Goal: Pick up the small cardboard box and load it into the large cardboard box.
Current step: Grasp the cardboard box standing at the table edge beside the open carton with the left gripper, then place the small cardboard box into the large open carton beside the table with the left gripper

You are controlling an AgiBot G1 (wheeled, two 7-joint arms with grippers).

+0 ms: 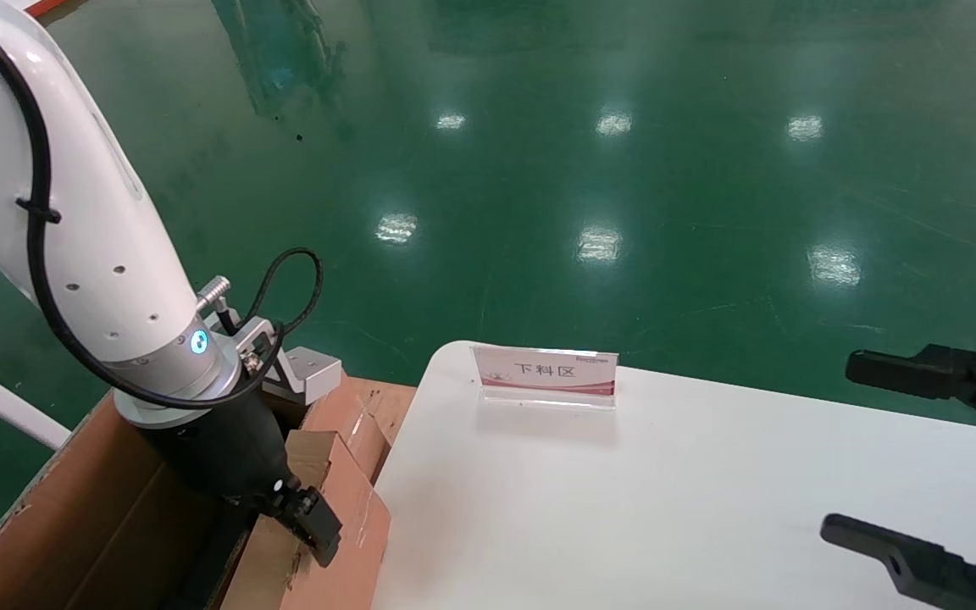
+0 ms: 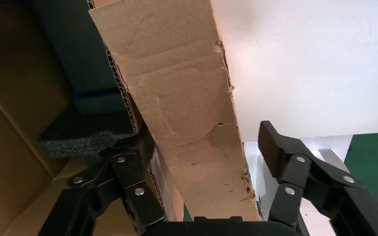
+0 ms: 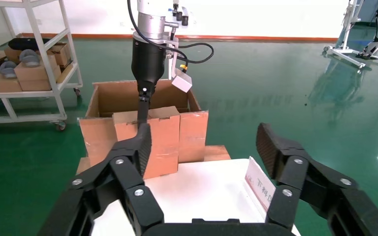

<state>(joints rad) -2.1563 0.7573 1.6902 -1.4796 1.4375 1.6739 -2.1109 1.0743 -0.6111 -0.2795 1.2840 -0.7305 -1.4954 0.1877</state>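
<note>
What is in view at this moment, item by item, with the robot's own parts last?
large cardboard box: one, brown, on the floor at the table's left end.
small cardboard box: one, brown, standing up at the large box's table-side rim.
black foam: one piece, inside the box.
table: one, white, in front of the robot.
sign: one, clear holder with a red-and-white card, at the table's far edge.
shelf cart: one, white, beyond the box, carrying brown cartons.
floor: green, glossy.
left end effector: black, open, straddling the small cardboard box.
right end effector: black, open, over the table's right side.
</note>
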